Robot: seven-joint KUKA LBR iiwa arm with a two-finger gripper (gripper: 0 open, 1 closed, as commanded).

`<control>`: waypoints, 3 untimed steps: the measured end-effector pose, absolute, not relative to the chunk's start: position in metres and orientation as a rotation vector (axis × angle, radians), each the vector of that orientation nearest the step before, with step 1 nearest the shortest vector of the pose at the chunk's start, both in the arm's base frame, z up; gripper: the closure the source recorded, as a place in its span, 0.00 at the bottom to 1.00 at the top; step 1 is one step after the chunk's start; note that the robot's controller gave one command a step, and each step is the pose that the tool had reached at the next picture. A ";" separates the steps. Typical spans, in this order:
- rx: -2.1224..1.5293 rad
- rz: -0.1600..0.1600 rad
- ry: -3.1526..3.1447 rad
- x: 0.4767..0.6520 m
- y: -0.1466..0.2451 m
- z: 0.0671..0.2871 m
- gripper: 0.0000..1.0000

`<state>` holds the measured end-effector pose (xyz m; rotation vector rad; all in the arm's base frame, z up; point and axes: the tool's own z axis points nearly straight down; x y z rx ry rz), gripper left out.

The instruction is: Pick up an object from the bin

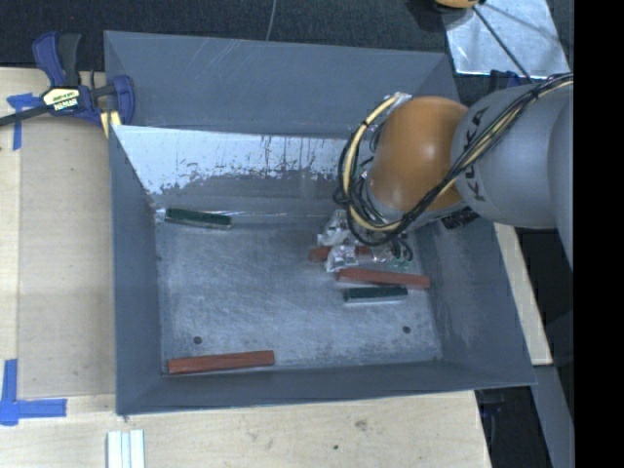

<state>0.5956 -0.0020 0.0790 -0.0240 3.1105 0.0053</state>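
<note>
Peeking pincer [339,250], mostly hidden under arm [517,164], perhaps touching right-hand reddish-brown stick [390,279]

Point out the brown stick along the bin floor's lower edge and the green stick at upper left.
lower brown stick [220,362], camera view, its middle.
upper-left green stick [198,219], camera view, its middle.

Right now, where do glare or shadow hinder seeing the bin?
Camera view: pale glare bands the bin's far wall; the floor looks darker beneath the orange cover, around the reddish bar and dark green bar lying there.
</note>
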 end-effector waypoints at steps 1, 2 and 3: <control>-0.024 0.005 3.111 0.596 -0.002 0.079 1.00; -0.037 0.000 3.143 0.593 -0.002 0.126 1.00; -0.025 0.000 3.139 0.588 -0.001 0.232 1.00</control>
